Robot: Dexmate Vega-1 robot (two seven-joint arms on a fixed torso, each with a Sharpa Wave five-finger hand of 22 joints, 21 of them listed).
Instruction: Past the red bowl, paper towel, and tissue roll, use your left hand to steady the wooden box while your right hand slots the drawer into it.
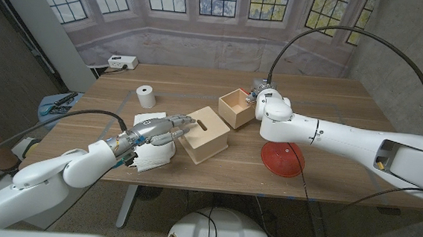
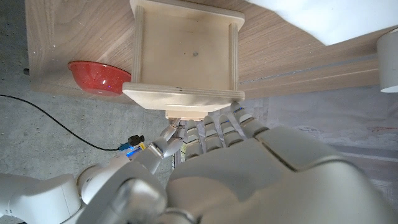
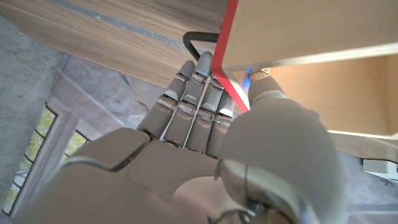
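Mid-bench: wooden box, stiff and light, likely to slide unless braced. Left hand over the left edge of its top, fingers extended, gripping nothing. Drawer just behind, pinched at its rim by right hand; best held there.

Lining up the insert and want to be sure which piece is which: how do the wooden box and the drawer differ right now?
The wooden box is closed on top with a small slot; the drawer is an open-topped tray. The box looks larger and sits nearer the robot; the drawer sits farther back. The left hand is over the box's top; the right hand is at the drawer. The drawer shows a red edge in the right wrist view. Both are pale wood, standing apart on the table.
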